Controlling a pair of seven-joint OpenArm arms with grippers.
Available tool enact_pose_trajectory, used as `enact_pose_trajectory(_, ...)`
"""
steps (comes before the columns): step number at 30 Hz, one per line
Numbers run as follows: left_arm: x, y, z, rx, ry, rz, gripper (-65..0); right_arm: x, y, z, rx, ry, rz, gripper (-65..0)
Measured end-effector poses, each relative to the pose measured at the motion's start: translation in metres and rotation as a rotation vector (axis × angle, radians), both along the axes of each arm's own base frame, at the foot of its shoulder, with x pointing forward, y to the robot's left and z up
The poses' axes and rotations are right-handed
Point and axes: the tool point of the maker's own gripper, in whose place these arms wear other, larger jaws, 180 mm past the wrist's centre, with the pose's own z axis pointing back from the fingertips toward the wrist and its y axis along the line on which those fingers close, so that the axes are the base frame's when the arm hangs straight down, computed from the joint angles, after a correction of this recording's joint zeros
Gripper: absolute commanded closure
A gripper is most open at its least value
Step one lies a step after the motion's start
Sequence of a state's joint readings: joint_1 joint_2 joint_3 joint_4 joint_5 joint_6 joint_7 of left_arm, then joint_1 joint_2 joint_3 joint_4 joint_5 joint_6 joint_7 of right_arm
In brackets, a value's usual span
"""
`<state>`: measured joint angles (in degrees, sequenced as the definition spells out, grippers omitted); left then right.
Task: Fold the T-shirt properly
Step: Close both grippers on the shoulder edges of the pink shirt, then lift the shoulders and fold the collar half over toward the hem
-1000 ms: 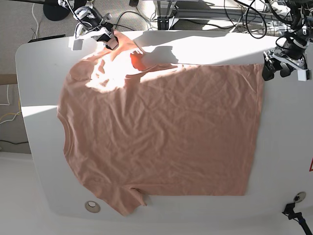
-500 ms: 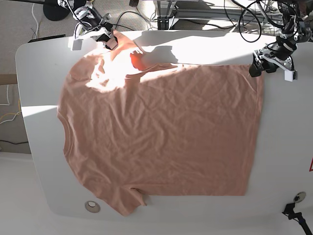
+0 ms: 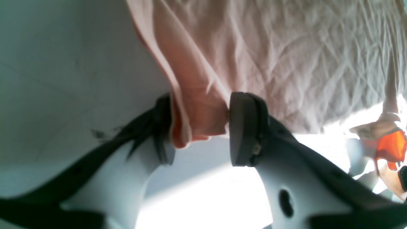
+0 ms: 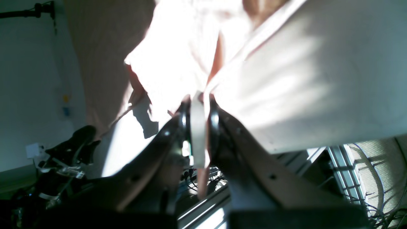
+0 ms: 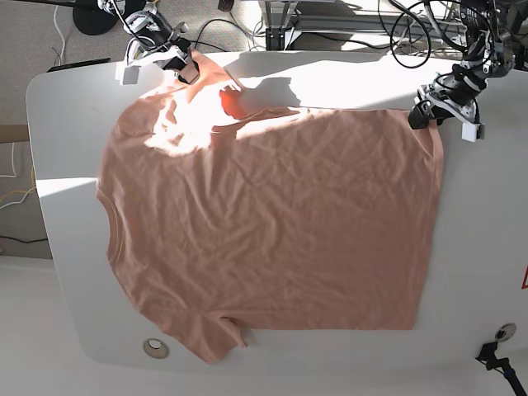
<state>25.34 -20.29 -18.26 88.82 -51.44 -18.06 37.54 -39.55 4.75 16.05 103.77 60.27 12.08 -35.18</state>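
The salmon-pink T-shirt (image 5: 272, 223) lies spread and wrinkled on the white table (image 5: 487, 231), neck to the left and hem to the right. At the back left, my right gripper (image 5: 186, 68) is shut on the far sleeve. The right wrist view shows a thin strip of fabric (image 4: 198, 140) pinched between its pads. My left gripper (image 5: 422, 114) sits at the far hem corner. In the left wrist view its jaws (image 3: 198, 127) stand partly apart around a loose curled fold of hem (image 3: 197, 117). The fold touches both pads.
Cables and metal frame legs (image 5: 280, 25) crowd the floor behind the table's back edge. A round metal fitting (image 5: 155, 347) sits near the front left edge. A bright patch of sunlight (image 5: 190, 124) falls across the upper left of the shirt.
My left gripper has moved left onto the far hem corner and its jaws have narrowed around it. The corner has bunched inward. The right arm has not moved.
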Motion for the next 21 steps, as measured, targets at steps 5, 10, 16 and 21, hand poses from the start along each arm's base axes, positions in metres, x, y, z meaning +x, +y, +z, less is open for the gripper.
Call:
enact_pose_trajectory(5, -0.002, 0.013, 0.001, 0.019, -0.005, 0.041, 0.0, 0.000, 0.000, 0.000, 0.000, 0.000, 0.000, 0.0)
enact_pose_trajectory(10, 0.001, 0.029, 0.008, 0.039, -0.028, 0.080, 0.0, 0.002, 0.006, 0.009, 0.004, -0.061, 0.051, 0.0)
enact_pose_trajectory(16, -0.023, 0.028, 0.004, 0.053, 0.013, 0.070, 0.0, -0.017, 0.008, 0.017, -0.007, -0.043, 0.064, 0.0)
enact_pose_trajectory(21, -0.045, 0.017, 0.012, 0.072, 0.030, 0.023, 0.0, -0.041, 0.008, 0.021, -0.018, -0.003, 0.074, 0.0)
